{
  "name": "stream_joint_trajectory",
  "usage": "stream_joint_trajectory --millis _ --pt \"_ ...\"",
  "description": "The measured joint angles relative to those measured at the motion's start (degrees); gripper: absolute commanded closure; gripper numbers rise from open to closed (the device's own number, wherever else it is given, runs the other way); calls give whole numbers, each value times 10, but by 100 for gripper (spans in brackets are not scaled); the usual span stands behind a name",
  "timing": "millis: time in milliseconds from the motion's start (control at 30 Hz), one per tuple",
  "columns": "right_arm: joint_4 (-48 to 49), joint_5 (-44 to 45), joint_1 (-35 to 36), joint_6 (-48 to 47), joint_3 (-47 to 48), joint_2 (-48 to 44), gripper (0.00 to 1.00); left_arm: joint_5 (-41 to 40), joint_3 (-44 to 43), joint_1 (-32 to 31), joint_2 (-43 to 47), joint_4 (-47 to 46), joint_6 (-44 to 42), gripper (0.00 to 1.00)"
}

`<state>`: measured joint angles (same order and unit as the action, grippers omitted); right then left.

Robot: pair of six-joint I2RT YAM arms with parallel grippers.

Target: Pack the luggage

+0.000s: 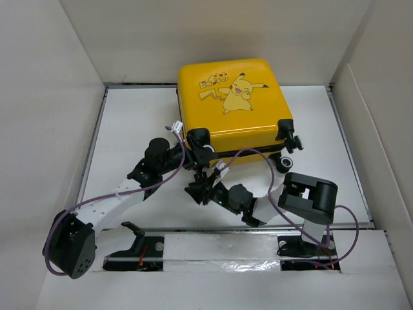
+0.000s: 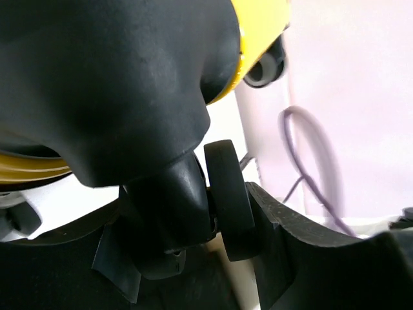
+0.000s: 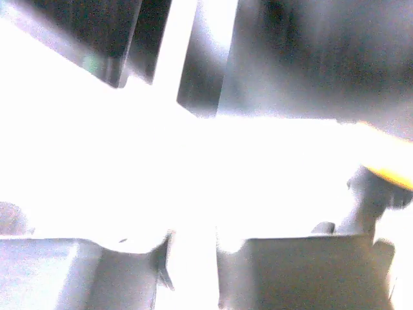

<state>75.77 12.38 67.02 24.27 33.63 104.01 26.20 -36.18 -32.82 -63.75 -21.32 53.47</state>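
Found black caster wheel (image 2: 229, 200) hard against the lens, caught between the fingers of left pincer (image 1: 195, 150), closed partway and seemingly clamped on it. Saw right pincer (image 1: 200, 186) just beside, jaws a little apart, holding nothing; wrist view too washed out for more. Judged the step as steadying the luggage (image 1: 235, 106) before opening: best to keep the left hold firm to stop any skid, and to bring the right in low at the near seam. Noted luggage lying flat and shut, bright yellow shell, cartoon print up, wheels toward the arms, far-centre on white tabletop (image 1: 139, 123).
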Motion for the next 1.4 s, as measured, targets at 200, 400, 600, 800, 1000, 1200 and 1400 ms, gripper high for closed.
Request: stream_joint_trajectory --millis 200,400,600,800,1000,1200,1400 --pt "-29 -17 21 13 -168 -80 35 -8 50 -7 29 -62 14 100" --pt "-146 32 26 -23 -198 -337 53 -15 70 -8 48 -78 15 60" --pt "-354 100 24 -115 -84 -481 17 -20 74 -9 63 -83 -13 29" --pt "-451 101 8 -192 20 -393 7 -11 74 -9 70 -83 -36 24" --pt "-458 92 -6 -228 40 -305 6 -3 78 -9 70 -94 -34 23" --pt "-402 76 -45 -228 40 -277 6 -3 90 -9 70 -120 -33 23" --pt "-341 22 -64 -208 40 -258 5 -13 100 -1 74 -138 -35 22"
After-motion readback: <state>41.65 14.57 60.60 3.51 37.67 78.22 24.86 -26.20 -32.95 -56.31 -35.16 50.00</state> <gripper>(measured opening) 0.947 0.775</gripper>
